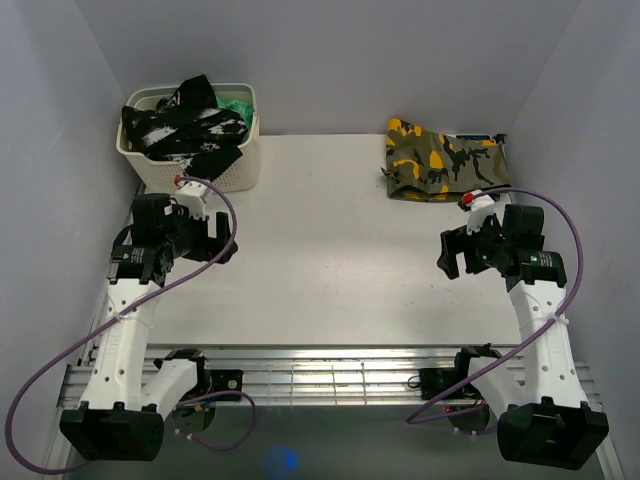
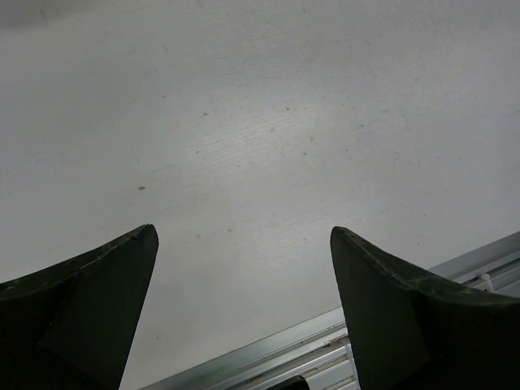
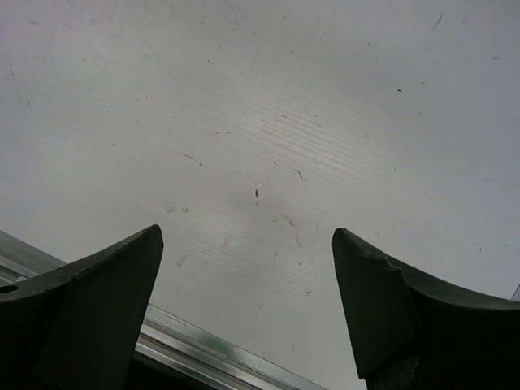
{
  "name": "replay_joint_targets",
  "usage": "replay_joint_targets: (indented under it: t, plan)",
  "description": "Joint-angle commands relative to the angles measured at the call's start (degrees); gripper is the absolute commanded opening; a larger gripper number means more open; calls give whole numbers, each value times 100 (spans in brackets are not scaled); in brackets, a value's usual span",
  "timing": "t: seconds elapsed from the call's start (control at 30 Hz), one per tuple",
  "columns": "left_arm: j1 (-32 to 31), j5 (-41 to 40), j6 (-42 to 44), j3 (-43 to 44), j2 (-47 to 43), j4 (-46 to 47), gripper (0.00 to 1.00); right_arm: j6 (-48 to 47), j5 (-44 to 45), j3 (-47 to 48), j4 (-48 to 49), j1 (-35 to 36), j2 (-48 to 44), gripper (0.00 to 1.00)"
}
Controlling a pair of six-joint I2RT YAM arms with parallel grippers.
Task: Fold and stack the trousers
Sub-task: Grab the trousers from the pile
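At far left corner of white surface [image 1: 330, 250]: black white-speckled fabric trousers [image 1: 185, 125] heaped in white slatted basket [image 1: 243, 170]. Left gripper [image 2: 244, 236], right gripper [image 3: 248, 236] both spread wide, holding nothing, above surface near its side edges.

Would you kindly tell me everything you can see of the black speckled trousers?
The trousers are black fabric with irregular white splatter patches. They lie crumpled in a heap, unfolded, inside a white perforated basket at the far left corner of the table. They rise above its rim, and one flap hangs down its front wall. A green garment peeks out beside them on the right.
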Motion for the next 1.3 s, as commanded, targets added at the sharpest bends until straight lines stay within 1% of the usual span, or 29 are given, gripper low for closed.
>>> replay_joint_targets:
  t: [0.0, 0.03, 0.07, 0.13, 0.17, 0.2, 0.27, 0.3, 0.4, 0.47, 0.5, 0.53, 0.6, 0.67, 0.7, 0.77, 0.8, 0.83, 0.93, 1.0, 1.07, 1.13, 1.2, 1.27]
  plan:
    - [22, -108, -331, 628, 172, 78, 98, 128, -155, 380, 142, -23, 216, 90]
    - [22, -187, -385, 909, 286, 52, 98, 119, -146, 459, 142, -23, 252, 90]
    - [22, -240, -437, 1547, 591, 52, 98, 93, -137, 495, 150, -23, 287, 90]
    - [22, -302, -683, 2297, 1005, 43, 98, 92, -128, 582, 177, -23, 393, 90]
    - [22, -337, -727, 3066, 1251, 26, 98, 92, -111, 618, 177, -23, 428, 90]
    - [22, -416, -806, 3457, 1749, 17, 98, 84, -102, 644, 177, -23, 481, 90]
    - [22, -644, -1009, 4335, 2349, -185, 98, 75, -24, 679, 203, -23, 516, 90]
    - [31, -715, -1070, 5157, 2926, -264, 98, 40, -6, 688, 212, -23, 560, 90]
    - [101, -952, -1299, 6103, 3563, -160, 98, -4, 65, 671, 291, -23, 674, 90]
    - [110, -1249, -1448, 6464, 4256, 138, 98, -13, 39, 662, 361, -23, 805, 90]
    - [110, -1347, -1475, 6466, 4259, 140, 98, -13, 21, 662, 379, -23, 867, 90]
    - [328, -1435, -1492, 6510, 4520, 401, 98, -13, 4, 662, 396, -23, 920, 90]
    - [540, -1480, -1466, 6467, 4750, 674, 98, 5, -40, 723, 414, -23, 1104, 90]
    - [829, -1226, -1301, 6484, 5127, 956, 98, 40, -49, 776, 414, -23, 1210, 90]
    - [901, -938, -1169, 6519, 5269, 1035, 98, 40, -49, 794, 432, -23, 1280, 90]
    - [1015, -795, -783, 6589, 5672, 1185, 98, 40, -6, 785, 484, -23, 1351, 90]
    - [1024, -777, -276, 6598, 5796, 1238, 98, 48, -5, 785, 493, -23, 1421, 90]
    - [1024, -594, 16, 6607, 5937, 1265, 98, 49, -5, 768, 493, -23, 1474, 90]
    - [1024, -479, 966, 6668, 6473, 1256, 98, 66, -14, 750, 511, -23, 1658, 90]
    - [1024, -688, 1510, 6695, 6867, 1404, 98, 84, -40, 750, 511, -23, 1816, 90]
    - [1016, -1074, 1767, 6686, 7106, 1589, 98, 110, -58, 767, 502, -23, 1896, 90]
    - [1024, -1338, 1995, 6634, 7386, 1992, 98, 128, -49, 767, 511, -23, 1993, 90]
    - [1016, -1777, 2041, 6677, 7581, 2265, 98, 136, -23, 776, 502, -23, 2071, 90]
    - [1016, -1954, 2014, 6782, 7853, 2574, 98, 145, 3, 776, 502, -23, 2081, 90]
